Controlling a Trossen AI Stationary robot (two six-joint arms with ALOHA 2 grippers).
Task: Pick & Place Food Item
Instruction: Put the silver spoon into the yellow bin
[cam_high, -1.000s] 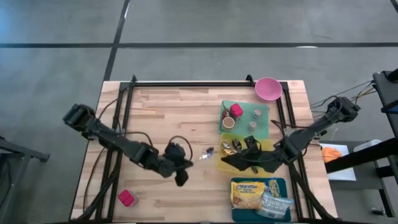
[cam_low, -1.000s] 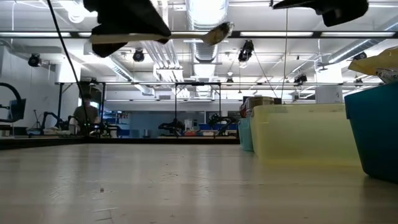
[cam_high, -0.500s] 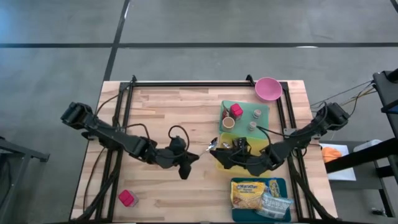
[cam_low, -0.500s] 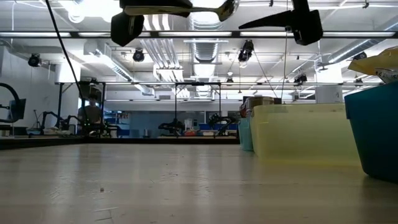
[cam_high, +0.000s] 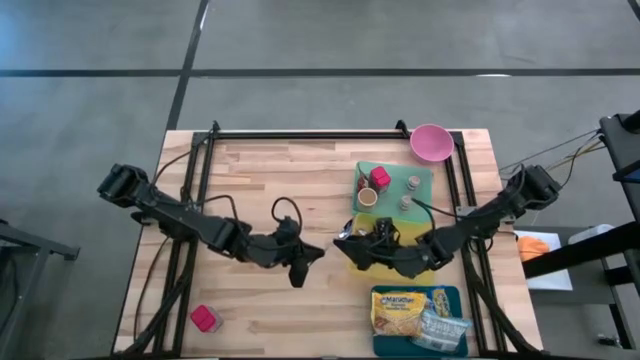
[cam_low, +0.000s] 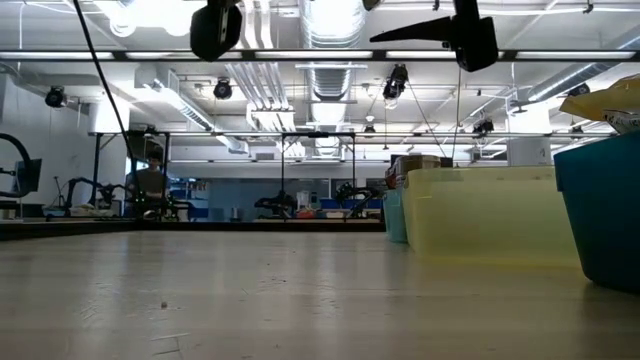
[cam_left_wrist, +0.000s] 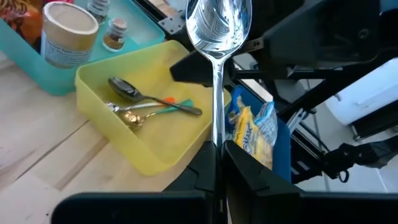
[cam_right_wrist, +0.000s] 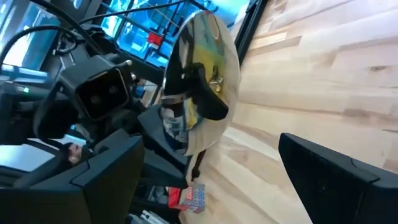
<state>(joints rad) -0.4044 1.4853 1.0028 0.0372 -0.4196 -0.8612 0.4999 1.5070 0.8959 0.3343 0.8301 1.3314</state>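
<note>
Step in hand: a handover in mid-air. Left gripper, fingers clamped on the handle of a silver spoon, holds its bowl out towards the right gripper, whose fingers stand wide apart around that bowl, above the bench's middle, beside the yellow bin

Next move, as I judge it: right fingers close on the spoon before the left lets go, then carry it off

Containers, along the bench's right edge:
- yellow bin: several spoons
- green tray: red item, paper cup, small jars
- blue bin: noodle packet, clear bag
- pink bowl, far right corner: contents not visible

Loose: red block, near left corner
</note>
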